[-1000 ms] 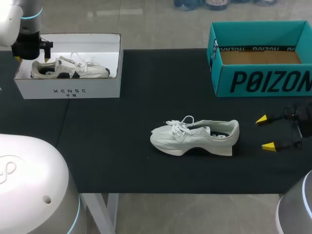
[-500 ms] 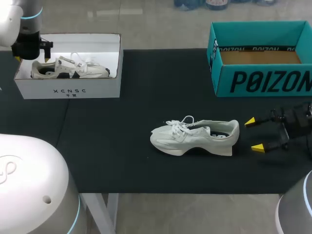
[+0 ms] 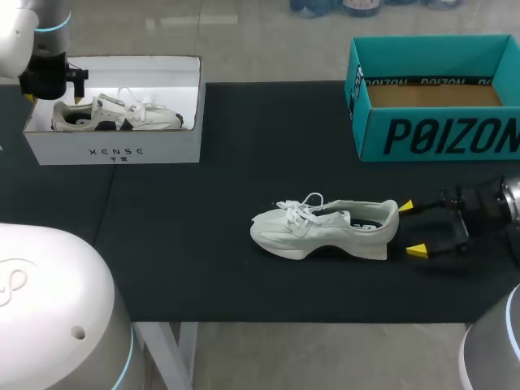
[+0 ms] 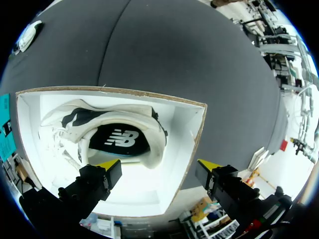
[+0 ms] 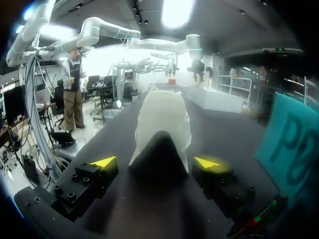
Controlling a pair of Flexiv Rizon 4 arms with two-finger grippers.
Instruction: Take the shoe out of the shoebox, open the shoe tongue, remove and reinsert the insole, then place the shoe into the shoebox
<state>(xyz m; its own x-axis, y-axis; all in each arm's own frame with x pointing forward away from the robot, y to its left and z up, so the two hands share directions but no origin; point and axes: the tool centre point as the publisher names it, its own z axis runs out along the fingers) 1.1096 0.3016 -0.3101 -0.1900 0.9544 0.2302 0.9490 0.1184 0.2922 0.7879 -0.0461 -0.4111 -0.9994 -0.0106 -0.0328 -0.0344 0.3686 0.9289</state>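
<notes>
A white shoe (image 3: pixel 325 229) lies on its sole in the middle of the black table, toe to the left, heel to the right. My right gripper (image 3: pixel 411 228) is open just behind the heel, one yellow tip on each side of it, not touching. In the right wrist view the shoe's heel (image 5: pixel 162 127) stands straight ahead of the open right gripper (image 5: pixel 155 162). A second white shoe (image 3: pixel 114 114) lies in the white shoebox (image 3: pixel 114 150) at the far left. My left gripper (image 4: pixel 158 164) hangs open over that box's end, above the shoe's heel (image 4: pixel 122 137).
A teal shoebox (image 3: pixel 439 130) stands open at the back right, close behind my right arm. The table's front edge runs just below the shoe.
My right gripper has moved left toward the shoe's heel, staying open. The left arm and both shoes have not moved.
</notes>
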